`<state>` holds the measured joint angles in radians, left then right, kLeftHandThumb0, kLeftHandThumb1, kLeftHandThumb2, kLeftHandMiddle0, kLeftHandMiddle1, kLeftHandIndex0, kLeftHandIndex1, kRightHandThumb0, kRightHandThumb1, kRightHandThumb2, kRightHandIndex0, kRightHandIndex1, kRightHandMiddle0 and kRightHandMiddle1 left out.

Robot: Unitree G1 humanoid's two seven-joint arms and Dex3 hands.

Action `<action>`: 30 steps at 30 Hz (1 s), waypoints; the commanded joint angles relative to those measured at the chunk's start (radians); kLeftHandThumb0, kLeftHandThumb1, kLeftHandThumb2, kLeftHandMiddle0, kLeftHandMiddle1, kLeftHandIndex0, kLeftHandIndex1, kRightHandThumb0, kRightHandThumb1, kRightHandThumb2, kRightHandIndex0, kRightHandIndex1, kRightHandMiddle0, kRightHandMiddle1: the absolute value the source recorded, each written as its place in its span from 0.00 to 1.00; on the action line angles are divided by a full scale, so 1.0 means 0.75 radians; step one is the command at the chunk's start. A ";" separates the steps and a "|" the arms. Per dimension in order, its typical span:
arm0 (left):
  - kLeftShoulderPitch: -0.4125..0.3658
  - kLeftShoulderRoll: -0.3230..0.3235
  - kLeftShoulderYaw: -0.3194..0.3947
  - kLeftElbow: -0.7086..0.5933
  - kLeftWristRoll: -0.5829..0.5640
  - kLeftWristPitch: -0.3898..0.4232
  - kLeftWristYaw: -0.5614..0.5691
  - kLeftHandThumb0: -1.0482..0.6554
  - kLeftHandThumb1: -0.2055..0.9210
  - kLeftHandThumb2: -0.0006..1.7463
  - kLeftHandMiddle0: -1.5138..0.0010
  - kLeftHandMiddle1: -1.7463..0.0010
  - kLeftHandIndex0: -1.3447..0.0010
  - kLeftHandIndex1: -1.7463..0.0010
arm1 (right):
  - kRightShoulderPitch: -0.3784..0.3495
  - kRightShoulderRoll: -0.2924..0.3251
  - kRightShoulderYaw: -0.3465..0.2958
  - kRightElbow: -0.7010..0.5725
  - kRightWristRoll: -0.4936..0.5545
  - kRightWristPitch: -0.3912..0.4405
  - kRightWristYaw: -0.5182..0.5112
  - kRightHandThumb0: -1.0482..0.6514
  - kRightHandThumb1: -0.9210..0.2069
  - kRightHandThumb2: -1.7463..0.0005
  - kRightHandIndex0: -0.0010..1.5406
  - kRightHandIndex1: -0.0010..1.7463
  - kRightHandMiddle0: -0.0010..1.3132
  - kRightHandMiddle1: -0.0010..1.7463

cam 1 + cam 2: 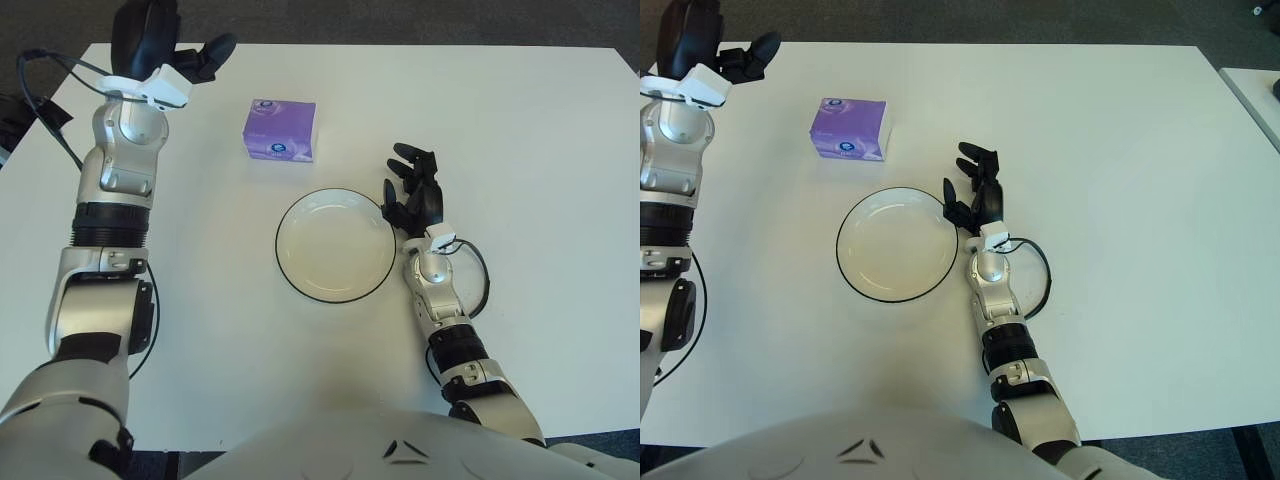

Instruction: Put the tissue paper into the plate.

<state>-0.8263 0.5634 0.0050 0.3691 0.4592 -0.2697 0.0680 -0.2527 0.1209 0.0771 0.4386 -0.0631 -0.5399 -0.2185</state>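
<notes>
- Upper left of frame: left hand (160, 40) raised, fingers spread, holding nothing, well apart from tissue pack (279, 129).
- Pack lies flat on table (520, 120), just above plate (336, 245), not in it.
- Right hand (415, 195) beside plate's right rim, fingers loosely open.
- Risk: a sideways reach may nudge the light pack away or onto the rim.

We see a tabletop (520, 130) with a smooth, matt white surface that shows only faint sheen. The plate (336, 245) looks like glossy cream ceramic or plastic, with a thin dark rim. The tissue paper (279, 130) sits in a purple printed wrapper with a slight plastic shine. Both the left hand (160, 35) and the right hand (414, 192) have matt black plastic fingers, and the forearms behind them look like brushed silver metal with black ribbed bands.
</notes>
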 commanded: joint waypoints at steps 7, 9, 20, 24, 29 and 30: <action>-0.242 0.034 -0.182 0.305 0.113 -0.103 -0.073 0.17 1.00 0.43 0.84 0.94 1.00 0.60 | 0.120 0.017 -0.007 0.156 -0.008 -0.001 0.005 0.33 0.12 0.58 0.24 0.48 0.00 0.63; -0.275 0.036 -0.202 0.354 0.126 -0.121 -0.070 0.16 1.00 0.43 0.85 0.94 1.00 0.60 | 0.119 0.017 -0.008 0.159 -0.008 -0.002 0.005 0.33 0.12 0.58 0.23 0.48 0.00 0.63; -0.615 -0.027 -0.418 0.990 0.324 -0.183 0.135 0.11 1.00 0.44 0.82 0.94 1.00 0.60 | 0.120 0.013 -0.010 0.169 -0.018 -0.009 -0.008 0.33 0.10 0.60 0.24 0.48 0.01 0.63; -0.650 -0.058 -0.481 1.078 0.361 -0.230 0.205 0.09 1.00 0.45 0.81 0.94 1.00 0.61 | 0.125 0.018 -0.014 0.167 -0.014 -0.019 -0.013 0.34 0.12 0.59 0.23 0.48 0.01 0.63; -0.682 -0.084 -0.559 1.155 0.407 -0.270 0.283 0.08 1.00 0.44 0.80 0.95 1.00 0.61 | 0.128 0.022 -0.020 0.165 -0.006 -0.031 -0.011 0.34 0.14 0.58 0.22 0.48 0.02 0.63; -0.686 -0.089 -0.572 1.164 0.415 -0.273 0.293 0.08 1.00 0.44 0.80 0.95 1.00 0.60 | 0.130 0.021 -0.020 0.163 -0.006 -0.031 -0.011 0.34 0.14 0.58 0.22 0.47 0.02 0.63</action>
<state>-1.3116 0.5123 -0.3894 1.2145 0.7410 -0.4533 0.2532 -0.2698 0.1231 0.0702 0.4554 -0.0623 -0.5481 -0.2225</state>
